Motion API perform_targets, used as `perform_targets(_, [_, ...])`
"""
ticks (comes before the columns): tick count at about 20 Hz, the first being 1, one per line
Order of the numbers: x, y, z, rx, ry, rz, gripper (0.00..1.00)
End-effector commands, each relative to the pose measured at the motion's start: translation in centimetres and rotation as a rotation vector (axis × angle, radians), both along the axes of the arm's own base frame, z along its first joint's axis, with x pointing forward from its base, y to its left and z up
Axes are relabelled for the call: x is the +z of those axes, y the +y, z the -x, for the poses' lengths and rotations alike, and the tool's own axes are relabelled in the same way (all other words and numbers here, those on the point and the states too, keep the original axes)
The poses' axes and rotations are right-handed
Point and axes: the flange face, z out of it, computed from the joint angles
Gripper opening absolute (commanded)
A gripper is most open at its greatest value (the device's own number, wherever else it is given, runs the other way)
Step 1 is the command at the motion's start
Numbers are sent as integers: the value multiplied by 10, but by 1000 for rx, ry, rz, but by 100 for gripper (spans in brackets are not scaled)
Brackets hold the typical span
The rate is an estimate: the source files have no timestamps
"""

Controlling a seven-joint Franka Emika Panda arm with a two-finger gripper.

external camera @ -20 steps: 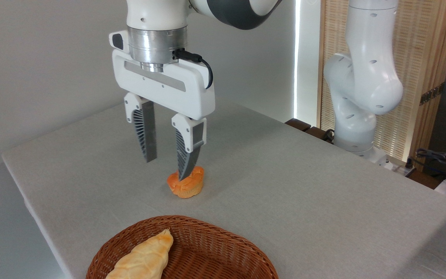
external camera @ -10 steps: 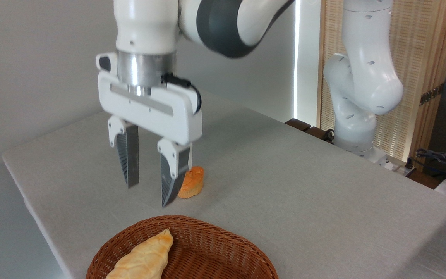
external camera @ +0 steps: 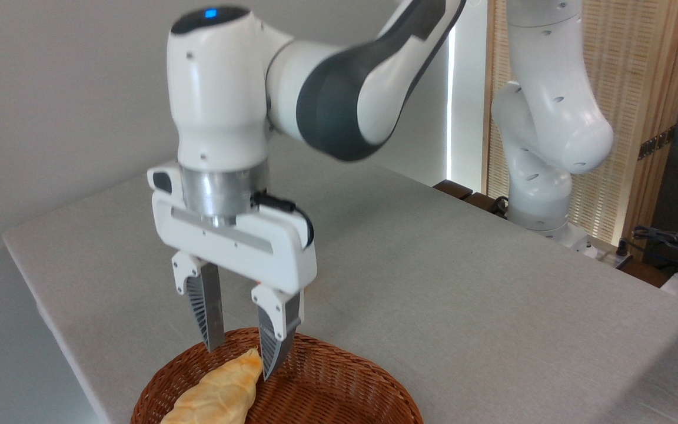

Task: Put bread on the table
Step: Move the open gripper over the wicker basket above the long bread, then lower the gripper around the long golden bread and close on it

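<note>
Camera view: we are lowering the released pincer (external camera: 242,358) astride the bread (external camera: 219,393) in the basket (external camera: 345,394), aiming mid-loaf.

The scene is bright and evenly lit, with a blown-out white strip of daylight in the upper right of the frame and soft glare on the glossy white arm (external camera: 221,88). Shadows on the grey surface (external camera: 433,282) are faint and diffuse, darkest at the lower right edge. Focus is fairly sharp, though the arm's upper link shows slight motion blur and the pincer (external camera: 239,356) stays crisp.
</note>
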Motion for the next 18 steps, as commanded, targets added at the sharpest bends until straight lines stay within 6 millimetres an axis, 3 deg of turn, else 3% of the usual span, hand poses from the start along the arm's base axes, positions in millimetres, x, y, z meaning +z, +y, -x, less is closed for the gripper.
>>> perform_targets(1, [-16,0,-11,42,-24,34,100])
perform_targets(18, [-45,6,-30,52,-92,-5,100])
